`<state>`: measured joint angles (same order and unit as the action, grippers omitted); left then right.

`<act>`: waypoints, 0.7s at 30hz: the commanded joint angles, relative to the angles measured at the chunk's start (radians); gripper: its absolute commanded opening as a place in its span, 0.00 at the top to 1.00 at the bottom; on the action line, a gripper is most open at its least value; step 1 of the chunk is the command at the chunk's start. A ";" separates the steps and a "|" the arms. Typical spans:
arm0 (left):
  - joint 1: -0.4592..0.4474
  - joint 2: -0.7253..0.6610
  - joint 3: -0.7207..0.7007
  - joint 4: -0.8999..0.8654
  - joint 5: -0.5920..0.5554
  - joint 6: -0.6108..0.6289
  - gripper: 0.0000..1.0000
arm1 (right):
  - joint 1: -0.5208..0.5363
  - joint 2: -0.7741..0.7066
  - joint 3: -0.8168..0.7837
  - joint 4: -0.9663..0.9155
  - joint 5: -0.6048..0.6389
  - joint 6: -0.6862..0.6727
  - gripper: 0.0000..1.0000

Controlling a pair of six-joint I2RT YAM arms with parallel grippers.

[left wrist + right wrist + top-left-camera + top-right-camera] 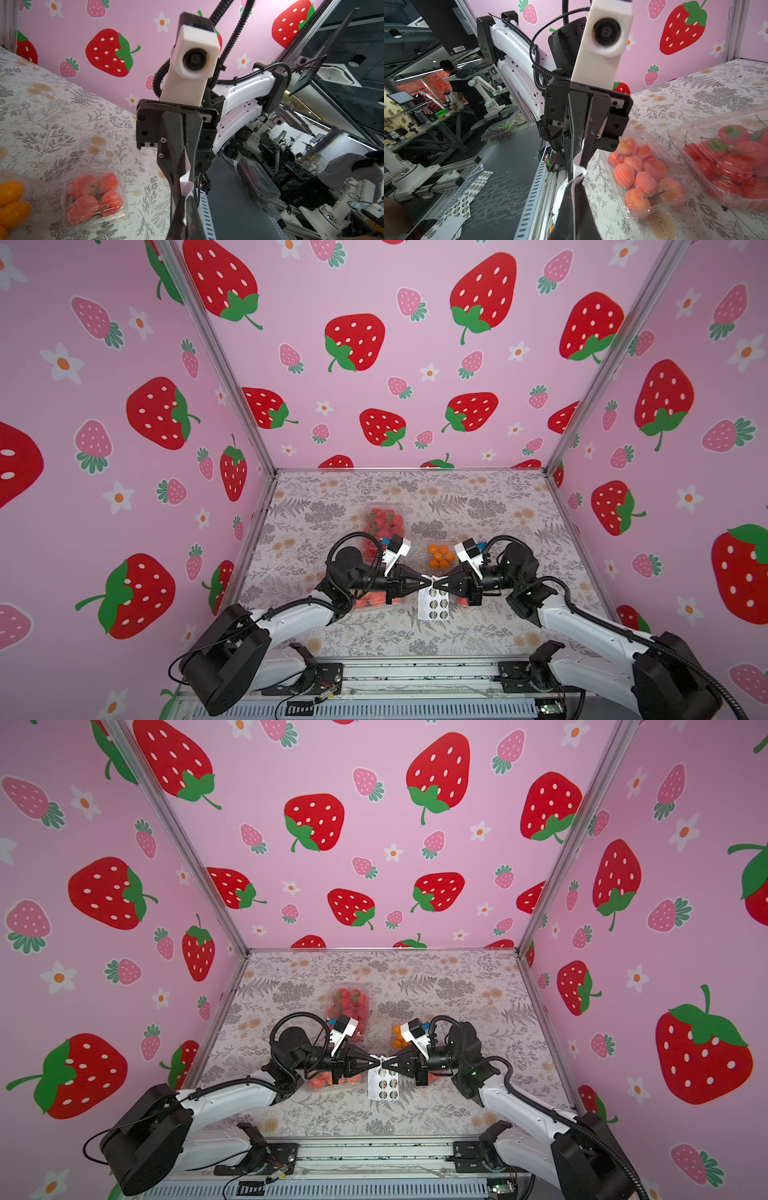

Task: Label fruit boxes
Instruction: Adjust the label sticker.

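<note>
Left hand (pixel 426 583), right hand (pixel 439 584) both pinched shut on sticker sheet (pixel 434 608) top edge. Risk: opposing pull tears sheet, or crumples it between tips.

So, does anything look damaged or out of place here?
Yes. The sticker sheet is pinched at one edge by both the left gripper and the right gripper, and the paper between them is buckled and curled.
</note>
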<state>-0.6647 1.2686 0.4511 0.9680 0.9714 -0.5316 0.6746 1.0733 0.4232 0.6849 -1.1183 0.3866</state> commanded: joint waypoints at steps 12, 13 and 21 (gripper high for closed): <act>0.016 -0.031 -0.031 -0.011 -0.108 0.015 1.00 | 0.020 -0.057 0.018 -0.034 -0.047 -0.049 1.00; 0.017 -0.032 -0.028 -0.021 -0.111 0.017 1.00 | 0.021 -0.050 0.023 -0.033 -0.050 -0.046 1.00; 0.013 -0.009 -0.022 -0.015 -0.106 0.021 0.95 | 0.021 -0.035 0.031 -0.032 -0.045 -0.043 1.00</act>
<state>-0.6628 1.2465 0.4286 0.9443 0.9226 -0.5243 0.6807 1.0447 0.4236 0.6338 -1.1049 0.3645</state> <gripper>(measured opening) 0.054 0.045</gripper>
